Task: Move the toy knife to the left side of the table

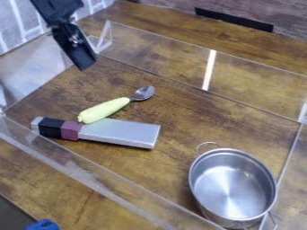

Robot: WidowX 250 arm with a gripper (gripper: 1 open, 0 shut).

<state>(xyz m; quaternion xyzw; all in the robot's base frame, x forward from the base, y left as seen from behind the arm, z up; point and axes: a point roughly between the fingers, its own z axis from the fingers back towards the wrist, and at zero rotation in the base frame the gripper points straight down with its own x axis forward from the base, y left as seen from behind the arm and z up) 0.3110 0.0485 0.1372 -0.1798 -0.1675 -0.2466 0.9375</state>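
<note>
The toy knife (96, 132) lies flat on the dark wood-grain table (180, 108) near its front-left clear plastic wall (30, 144), handle toward the left, with a yellow-handled spoon (114, 105) just behind it and a steel pot (232, 190) well apart at the front right. The gripper (82, 56) hangs high at the back left, well apart from the knife, its jaws clenched on nothing.

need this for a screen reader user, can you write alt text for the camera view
A toy knife with a grey blade lies near the front edge of a wooden table walled in clear plastic, untouched, while the robot's gripper hangs shut and empty above the back left corner. A yellow-handled spoon lies just behind the knife, and a steel pot sits front right.
</note>
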